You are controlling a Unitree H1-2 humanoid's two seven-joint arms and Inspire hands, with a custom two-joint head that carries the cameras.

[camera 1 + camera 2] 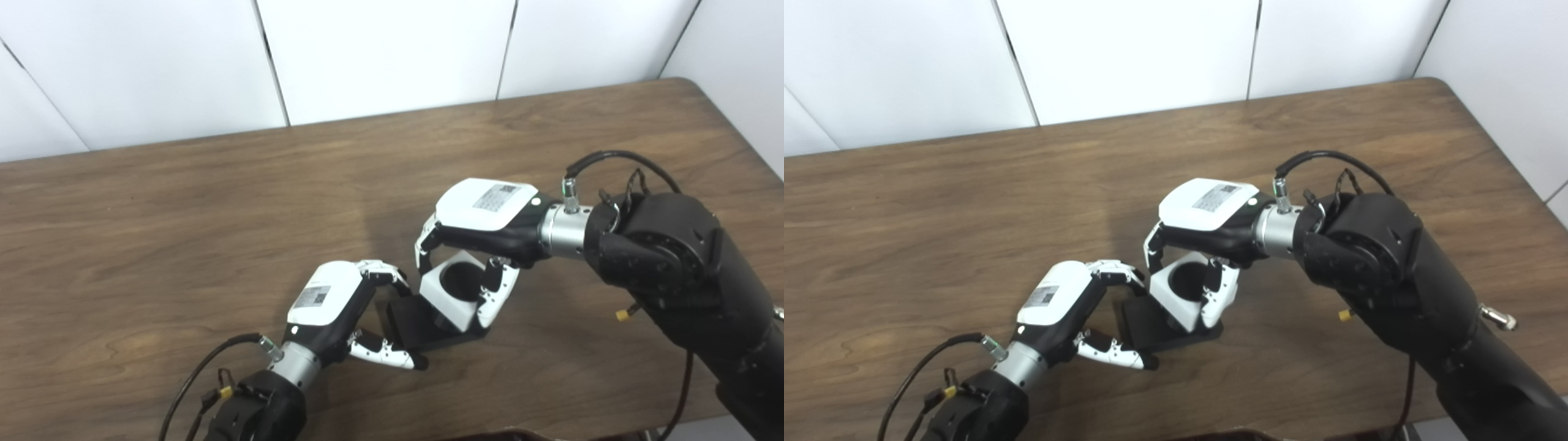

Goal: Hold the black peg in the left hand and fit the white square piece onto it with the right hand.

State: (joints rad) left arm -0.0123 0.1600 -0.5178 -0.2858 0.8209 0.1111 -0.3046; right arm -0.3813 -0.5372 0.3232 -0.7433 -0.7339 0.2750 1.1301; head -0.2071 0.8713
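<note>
Peg [416, 324] black, mostly hidden under white square piece [450, 294], right hand [481, 229] gripping piece, left hand [343, 306] clasping peg

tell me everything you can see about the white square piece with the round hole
The white square block with a round hole looks like matte plastic, with flat faces and crisp edges. A dark circular opening fills its top face. It is held tilted, one corner toward the camera, over the flat black base piece above the brown wooden table. The right hand closes on it from above, white fingers on its sides. The left hand grips the black piece beside it. Whether a peg sits inside the hole cannot be seen.
</note>
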